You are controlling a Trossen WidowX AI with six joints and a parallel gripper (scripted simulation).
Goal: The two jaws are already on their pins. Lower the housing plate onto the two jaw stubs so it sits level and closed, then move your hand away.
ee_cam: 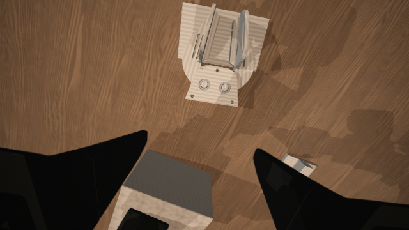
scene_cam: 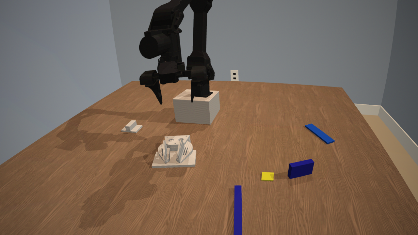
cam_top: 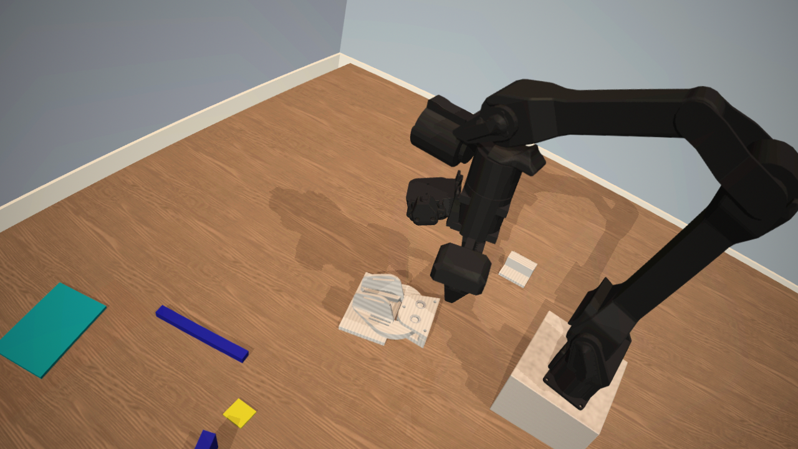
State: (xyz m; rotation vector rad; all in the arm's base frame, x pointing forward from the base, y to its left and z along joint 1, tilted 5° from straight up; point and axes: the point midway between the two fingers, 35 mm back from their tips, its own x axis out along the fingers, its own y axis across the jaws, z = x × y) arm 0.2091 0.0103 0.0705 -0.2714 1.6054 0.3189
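Observation:
The pale housing plate (cam_top: 429, 315) (scene_cam: 176, 137) (ee_cam: 214, 96) lies over the rear ends of the two jaws and looks level. Round stub tops show in its two ringed holes in the wrist view. The left jaw (ee_cam: 209, 32) and right jaw (ee_cam: 243, 38) stand apart, with a gap between them, above the square base (scene_cam: 189, 162) (ee_cam: 188, 19). The pins and any gap under the plate are hidden. My gripper (scene_cam: 176, 102) (ee_cam: 202, 144) is wide open and empty. It hangs above and behind the plate, on the pedestal side, clear of it.
A white ridged bracket (cam_top: 521, 267) (scene_cam: 133, 127) lies near the arm's pedestal (cam_top: 535, 405) (scene_cam: 191, 112). Away from the assembly are a teal sheet (cam_top: 55, 329), a long blue bar (cam_top: 201, 333) (scene_cam: 237, 207), a yellow tile (cam_top: 239, 413) (scene_cam: 267, 176), a dark blue block (scene_cam: 300, 169) and a blue strip (scene_cam: 319, 133).

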